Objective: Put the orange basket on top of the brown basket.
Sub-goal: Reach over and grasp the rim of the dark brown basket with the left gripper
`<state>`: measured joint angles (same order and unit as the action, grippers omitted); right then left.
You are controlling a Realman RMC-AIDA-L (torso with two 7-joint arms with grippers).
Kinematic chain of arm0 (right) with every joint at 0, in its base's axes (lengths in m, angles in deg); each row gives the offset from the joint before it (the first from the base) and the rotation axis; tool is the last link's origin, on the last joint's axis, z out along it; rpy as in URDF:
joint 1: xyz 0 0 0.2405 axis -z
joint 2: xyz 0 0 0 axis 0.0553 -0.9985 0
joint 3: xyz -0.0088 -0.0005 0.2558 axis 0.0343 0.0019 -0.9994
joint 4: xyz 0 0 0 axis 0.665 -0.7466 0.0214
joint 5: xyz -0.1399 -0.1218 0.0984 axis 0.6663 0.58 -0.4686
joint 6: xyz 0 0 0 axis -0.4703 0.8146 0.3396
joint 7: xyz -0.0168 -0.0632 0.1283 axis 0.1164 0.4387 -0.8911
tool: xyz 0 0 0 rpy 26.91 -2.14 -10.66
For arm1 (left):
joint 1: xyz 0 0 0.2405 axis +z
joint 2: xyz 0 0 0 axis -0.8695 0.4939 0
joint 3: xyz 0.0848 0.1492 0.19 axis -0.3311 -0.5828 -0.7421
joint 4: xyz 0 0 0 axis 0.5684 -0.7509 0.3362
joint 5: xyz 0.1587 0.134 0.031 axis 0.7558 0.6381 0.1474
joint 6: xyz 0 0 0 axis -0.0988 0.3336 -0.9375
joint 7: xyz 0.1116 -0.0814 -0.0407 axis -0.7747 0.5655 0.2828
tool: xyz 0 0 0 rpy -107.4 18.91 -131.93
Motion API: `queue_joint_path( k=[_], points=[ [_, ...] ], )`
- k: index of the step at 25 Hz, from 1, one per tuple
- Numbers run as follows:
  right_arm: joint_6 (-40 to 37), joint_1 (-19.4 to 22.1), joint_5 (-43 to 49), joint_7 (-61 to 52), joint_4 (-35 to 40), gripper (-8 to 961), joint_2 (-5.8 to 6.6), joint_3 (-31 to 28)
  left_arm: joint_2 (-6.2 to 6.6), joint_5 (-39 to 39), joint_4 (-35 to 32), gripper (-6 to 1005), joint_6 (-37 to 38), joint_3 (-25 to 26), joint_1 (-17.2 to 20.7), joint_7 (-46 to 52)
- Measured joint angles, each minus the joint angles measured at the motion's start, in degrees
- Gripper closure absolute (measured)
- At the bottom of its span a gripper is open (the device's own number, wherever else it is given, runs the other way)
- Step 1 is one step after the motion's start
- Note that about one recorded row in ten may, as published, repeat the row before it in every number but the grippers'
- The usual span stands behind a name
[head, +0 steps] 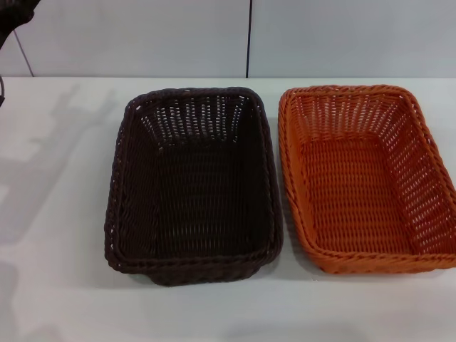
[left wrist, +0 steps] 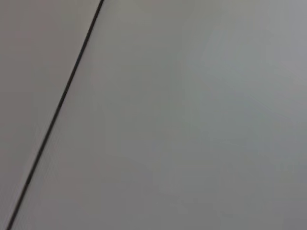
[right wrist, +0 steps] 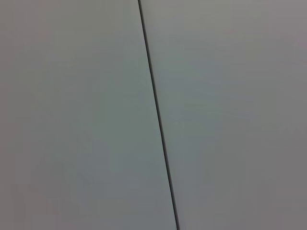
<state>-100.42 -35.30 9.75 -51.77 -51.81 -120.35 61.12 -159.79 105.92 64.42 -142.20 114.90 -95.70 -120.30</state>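
Note:
The brown basket [head: 199, 192] stands upright and empty on the white table [head: 57, 228], near the middle in the head view. The orange basket [head: 356, 189] stands upright and empty right beside it, on its right, with a narrow gap between their rims. A dark part of my left arm [head: 14, 18] shows at the far left corner, high above the table and far from both baskets. Neither gripper shows in any view. Both wrist views show only a plain grey wall panel with a dark seam.
A pale wall [head: 142, 35] with a dark vertical seam [head: 249, 35] rises behind the table's far edge. Bare table lies left of the brown basket and in front of both baskets. The orange basket reaches the right edge of the head view.

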Motion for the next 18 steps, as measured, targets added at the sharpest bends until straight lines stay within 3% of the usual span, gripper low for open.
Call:
queue_joint_path(
  k=[5, 8, 9, 10, 12, 13, 14, 15, 16, 17, 18],
  points=[
    [0.5, -0.1, 0.0, -0.1, 0.1, 355, 0.00, 0.1, 1.39, 0.4, 3.1, 172, 2.2, -5.1, -0.6, 4.2],
    [2.3, -0.4, 0.3, -0.1, 0.3, 355, 0.00, 0.4, 3.81, 2.4, 7.7, 178, 7.5, -12.7, -0.8, 12.8],
    [2.9, -0.4, 0.5, -0.1, 0.4, 355, 0.01, 0.5, 6.25, 6.0, 11.8, 179, 11.5, -18.3, -0.8, 22.5],
    [2.9, -0.4, 0.5, -0.1, 0.4, 355, 0.01, 0.5, 6.25, 6.0, 11.8, 181, 11.5, -18.3, -0.8, 22.5],
    [3.0, -0.3, 0.5, -0.1, 0.4, 355, 0.02, 0.5, 8.67, 10.4, 15.3, 184, 13.4, -22.4, -0.8, 32.1],
    [3.1, -0.2, 0.5, -0.1, 0.4, 356, 0.05, 0.5, 10.26, 13.9, 17.2, 186, 13.9, -24.2, -0.9, 38.3],
    [3.6, -0.1, 0.6, -0.1, 0.4, 356, 0.11, 0.6, 12.87, 20.9, 20.0, 188, 13.4, -25.9, -1.4, 49.6],
    [3.6, -0.1, 0.6, -0.1, 0.4, 356, 0.11, 0.6, 12.87, 20.9, 20.0, 190, 13.4, -25.9, -1.4, 49.6],
    [4.1, 0.0, 0.6, -0.2, 0.4, 356, 0.17, 0.6, 14.99, 28.9, 22.5, 191, 11.3, -26.5, -2.2, 61.1],
    [4.1, 0.0, 0.6, -0.2, 0.4, 356, 0.17, 0.6, 14.99, 28.9, 22.5, 193, 11.3, -26.5, -2.2, 61.1],
    [4.3, 0.0, 0.6, -0.2, 0.5, 356, 0.23, 0.6, 16.03, 34.0, 23.9, 195, 9.3, -26.5, -2.8, 67.4]
  ],
)
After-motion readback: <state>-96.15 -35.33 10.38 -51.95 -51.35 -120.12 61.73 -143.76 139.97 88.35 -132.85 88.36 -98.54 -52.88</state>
